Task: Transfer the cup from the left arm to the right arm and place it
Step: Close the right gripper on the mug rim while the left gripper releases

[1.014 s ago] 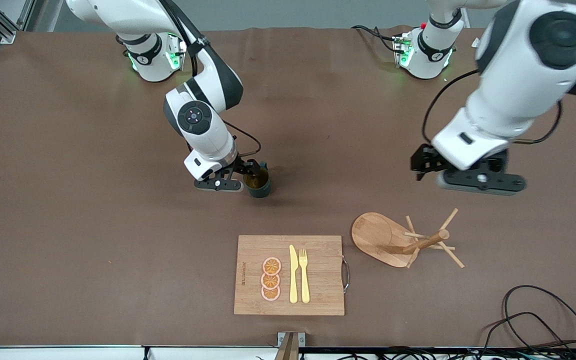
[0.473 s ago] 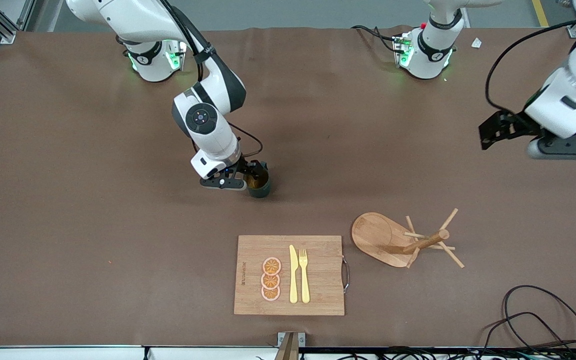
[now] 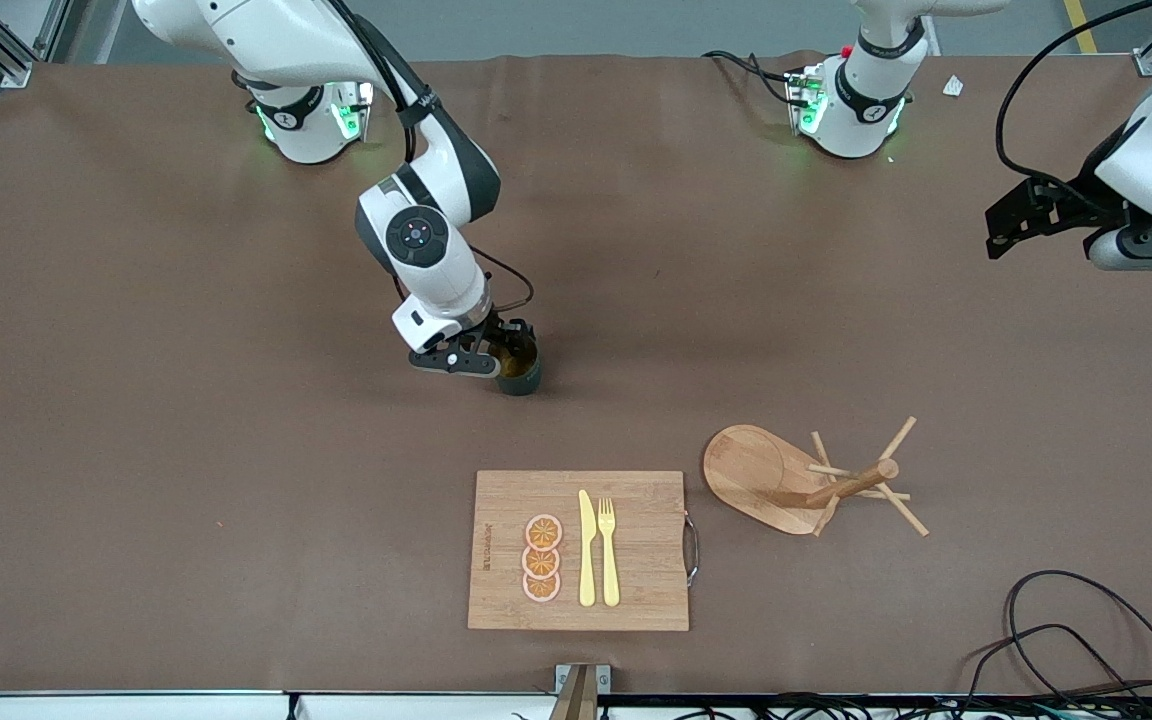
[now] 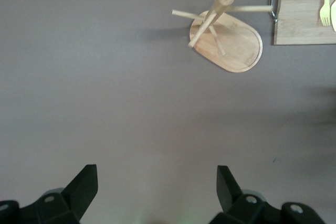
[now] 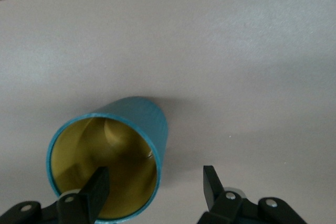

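The cup (image 3: 519,368) stands upright mid-table (image 3: 136,400), with bare surface all around it. My right gripper (image 5: 152,184) straddles its rim, one finger inside, one outside, not yet clamped. The cutting board (image 3: 578,550) lies at the table's near edge, the wooden mug rack (image 3: 796,480) beside it. My left gripper (image 4: 157,184) hangs spread and empty over the left arm's end.

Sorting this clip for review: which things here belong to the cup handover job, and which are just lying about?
Job:
cup, upright on the table
right gripper, one finger inside the cup, one outside
left gripper, open, waiting at the left arm's end

Lying about:
cutting board
orange slices
knife
fork
wooden mug rack
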